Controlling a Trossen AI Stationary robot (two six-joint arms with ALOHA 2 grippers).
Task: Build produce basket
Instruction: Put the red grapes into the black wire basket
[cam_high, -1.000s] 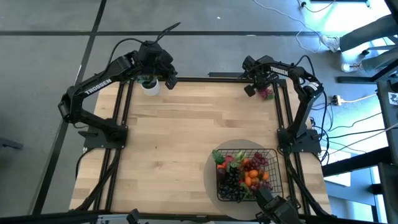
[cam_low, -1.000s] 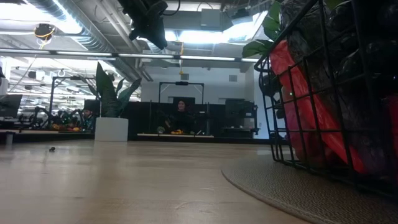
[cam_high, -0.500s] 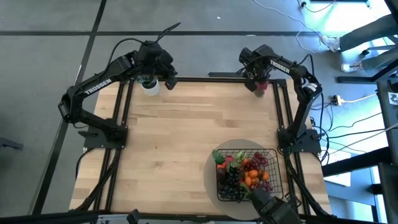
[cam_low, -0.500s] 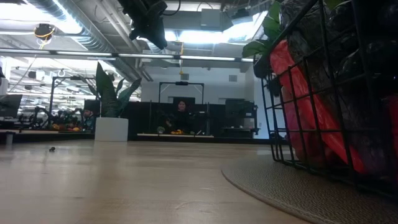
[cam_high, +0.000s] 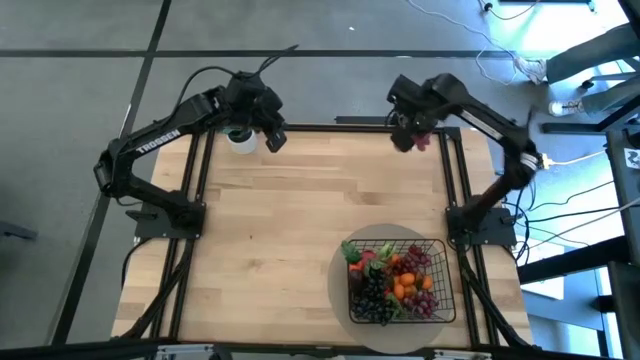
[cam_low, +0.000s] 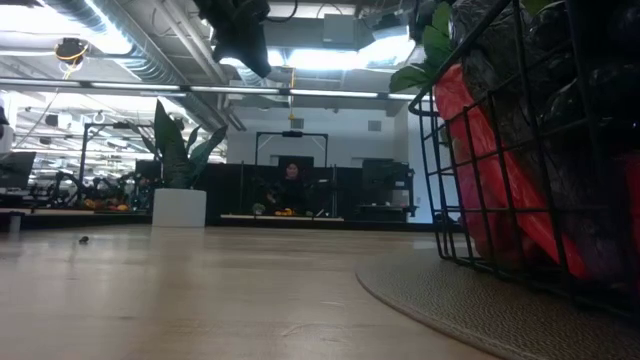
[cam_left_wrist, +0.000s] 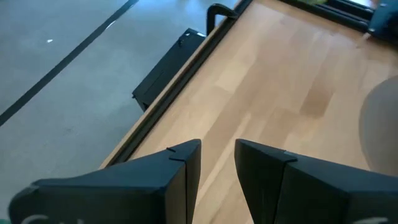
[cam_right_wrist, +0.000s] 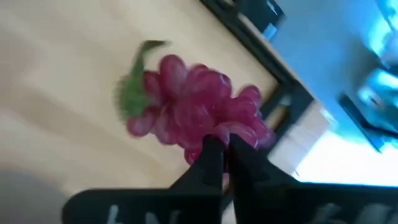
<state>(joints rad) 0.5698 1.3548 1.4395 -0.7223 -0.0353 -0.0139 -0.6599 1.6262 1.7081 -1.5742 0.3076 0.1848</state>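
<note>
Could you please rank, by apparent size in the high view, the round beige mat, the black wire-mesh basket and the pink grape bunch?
1. Round beige mat
2. Black wire-mesh basket
3. Pink grape bunch, clearly smallest

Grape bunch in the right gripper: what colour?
Pinkish-red grape bunch with a green leaf; clearest in the right wrist view.

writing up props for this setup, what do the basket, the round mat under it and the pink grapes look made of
Basket: thin black wire, likely coated metal, open grid sides. Mat: beige woven fibre, going by its ribbed texture. Pink grapes: glossy moulded plastic by the look, with a green leaf; the right gripper is shut on them.
</note>
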